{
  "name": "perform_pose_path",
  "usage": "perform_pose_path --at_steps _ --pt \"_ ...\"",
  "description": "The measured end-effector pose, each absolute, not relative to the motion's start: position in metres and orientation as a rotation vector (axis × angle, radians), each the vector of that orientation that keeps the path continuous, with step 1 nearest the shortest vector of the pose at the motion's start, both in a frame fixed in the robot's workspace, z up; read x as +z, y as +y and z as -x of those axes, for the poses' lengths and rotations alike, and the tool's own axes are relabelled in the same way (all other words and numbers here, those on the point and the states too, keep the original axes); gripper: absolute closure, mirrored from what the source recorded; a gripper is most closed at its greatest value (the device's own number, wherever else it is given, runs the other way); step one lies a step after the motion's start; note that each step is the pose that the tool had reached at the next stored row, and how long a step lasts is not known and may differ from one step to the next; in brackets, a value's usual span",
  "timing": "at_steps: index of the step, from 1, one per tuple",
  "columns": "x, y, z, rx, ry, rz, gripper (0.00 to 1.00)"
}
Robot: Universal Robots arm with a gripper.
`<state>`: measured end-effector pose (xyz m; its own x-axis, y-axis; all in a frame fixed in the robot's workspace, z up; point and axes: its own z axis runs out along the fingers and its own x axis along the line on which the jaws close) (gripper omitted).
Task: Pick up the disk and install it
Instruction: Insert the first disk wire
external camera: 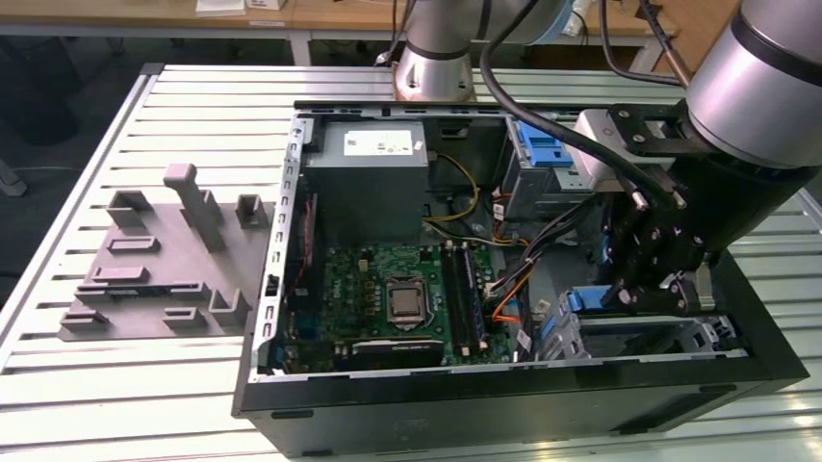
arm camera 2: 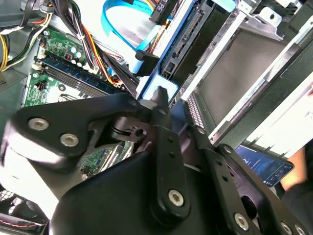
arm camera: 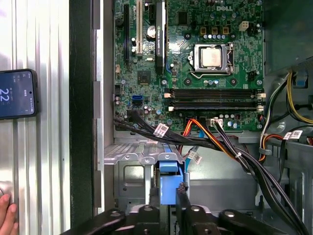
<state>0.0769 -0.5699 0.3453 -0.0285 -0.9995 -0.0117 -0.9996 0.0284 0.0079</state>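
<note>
The hand (arm camera: 167, 198) is about to grip the disk (arm camera: 169, 182) upright at the drive cage (arm camera: 129, 169).

A big table (external camera: 77, 385) made of long silver metal strips fills most of the exterior view. Its strips have thin dark gaps between them. Behind it, at the far side, stands a light wooden desk (external camera: 321, 14) with white papers (external camera: 221, 7) on top. The floor (external camera: 52, 106) under that desk is dark grey. On the exterior view's left, the floor looks just as dark. The light is bright and even, and the metal strips shine.
</note>
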Motion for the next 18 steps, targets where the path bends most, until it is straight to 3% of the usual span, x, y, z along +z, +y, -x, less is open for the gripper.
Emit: perform_pose_path --at_steps 2,6,7,12,14,17,18 --pt "0.3452 -0.5699 -0.0769 0.022 2.251 2.187 0.69" --pt "0.3452 -0.5699 -0.0769 0.022 2.251 2.187 0.67" --pt "0.3452 -0.5699 -0.0769 0.022 2.251 2.188 0.62" --pt "0.3451 -0.5699 -0.0769 0.022 2.251 2.188 0.62" --pt "0.345 -0.5699 -0.0769 0.022 2.251 2.187 0.63" --pt "0.345 -0.5699 -0.0769 0.022 2.251 2.188 0.76" --pt "0.345 -0.5699 -0.0769 0.022 2.251 2.187 0.76"
